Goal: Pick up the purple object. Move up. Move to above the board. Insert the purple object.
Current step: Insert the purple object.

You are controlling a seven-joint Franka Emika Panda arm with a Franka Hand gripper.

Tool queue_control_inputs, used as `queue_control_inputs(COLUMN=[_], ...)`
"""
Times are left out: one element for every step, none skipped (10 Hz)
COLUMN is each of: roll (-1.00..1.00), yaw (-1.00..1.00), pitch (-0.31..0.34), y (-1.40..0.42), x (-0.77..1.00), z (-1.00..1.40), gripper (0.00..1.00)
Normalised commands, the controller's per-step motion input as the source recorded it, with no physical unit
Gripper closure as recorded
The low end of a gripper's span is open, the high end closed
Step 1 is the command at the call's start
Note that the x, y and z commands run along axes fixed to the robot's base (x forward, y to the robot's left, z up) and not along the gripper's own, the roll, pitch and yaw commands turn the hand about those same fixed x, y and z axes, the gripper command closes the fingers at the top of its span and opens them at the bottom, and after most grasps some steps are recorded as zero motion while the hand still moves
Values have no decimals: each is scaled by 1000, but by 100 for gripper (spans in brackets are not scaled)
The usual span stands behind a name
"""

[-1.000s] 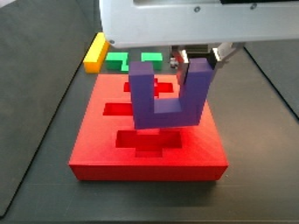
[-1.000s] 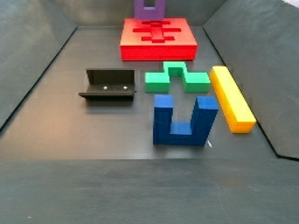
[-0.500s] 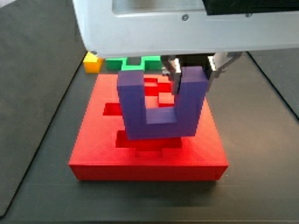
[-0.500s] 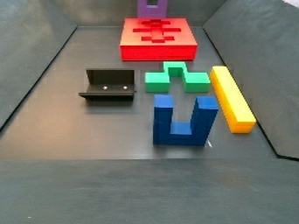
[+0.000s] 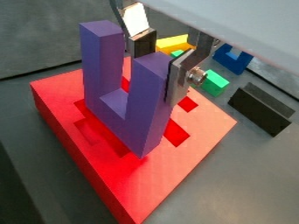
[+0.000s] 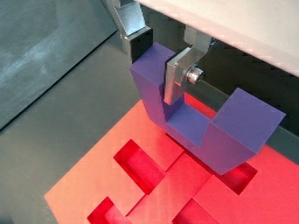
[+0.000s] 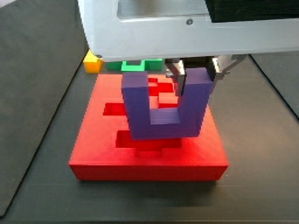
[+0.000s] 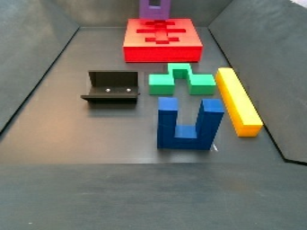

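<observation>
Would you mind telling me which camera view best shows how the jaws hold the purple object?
A wrist view: the gripper shows its jaws clamping one prong of the purple object above the board. The remaining wrist view shows this obliquely. One side view also shows it; the other hides it.

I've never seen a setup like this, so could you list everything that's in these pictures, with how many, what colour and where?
purple object: one, blue-purple U shape, prongs up, held over the board.
board: one, red slab with recessed cut-outs, at one end of the dark floor.
blue U block: one, blue, standing on the floor away from the board.
green block: one, green, between the board and the blue U block.
yellow bar: one, yellow, lying beside the green block.
fixture: one, dark, on the green block's other side.
gripper: one, silver fingers shut on one prong of the purple object, above the board.
</observation>
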Motion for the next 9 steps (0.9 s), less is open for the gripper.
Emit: queue_control_inputs(roll=[244,216,186,147,121,147,176,196,193], yaw=[-6,-3,0,-29,-34,-14,0,0,0], pitch=[0,0,0,0,0,0,0,0,0], y=[0,-23,-54,-94,-120,-131,-114,-91,-94], x=[-57,-51,-91,-149,-134,-80,-77,-51,-17], z=[-129,-146,-140,-123,-117,-154,-200,-220,-206], gripper=[100,100,100,100,100,100,100,100,100])
